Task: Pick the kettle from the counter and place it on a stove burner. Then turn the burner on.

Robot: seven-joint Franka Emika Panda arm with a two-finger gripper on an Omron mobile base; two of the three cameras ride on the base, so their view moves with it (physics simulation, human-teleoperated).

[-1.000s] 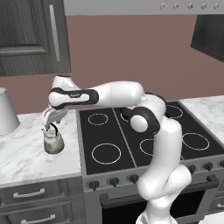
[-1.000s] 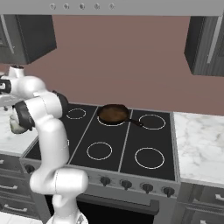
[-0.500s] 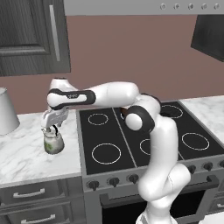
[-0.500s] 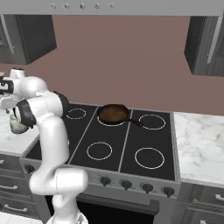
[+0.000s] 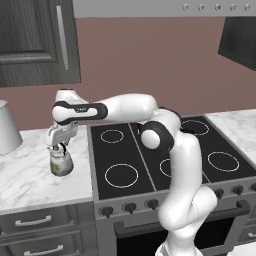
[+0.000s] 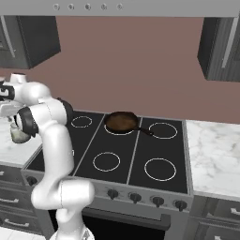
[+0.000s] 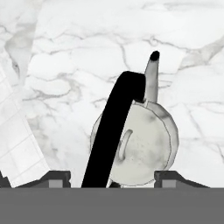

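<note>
The kettle (image 5: 61, 163) stands upright on the worktop (image 5: 30, 172), near the worktop's right edge where it meets the cooktop (image 5: 150, 155), about midway between front edge and back wall. In the hand view the kettle's (image 7: 144, 144) spout points toward the top of the picture, and the black arched handle (image 7: 114, 127) runs across the lid roughly along the same line as the spout, leaning slightly off it. There is one kettle.

The gripper (image 5: 60, 145) hangs straight down over the kettle, its jaws set either side of the handle's top. In the hand view the two dark fingertips (image 7: 52, 178) stand apart at the bottom, one on each side of the kettle body, with the handle passing between them; whether they already press on the handle I cannot tell.

One large white cone-shaped vessel (image 5: 7, 127) sits at the worktop's far left, toward the back. One brown frying pan (image 6: 122, 122) rests on a back burner of the cooktop. Among the white rings on the black glass, the stove burner (image 5: 121, 175) at the front left is dark. A row of knobs (image 6: 133, 197) lines the stove's front. No readable writing or labels appear anywhere.
</note>
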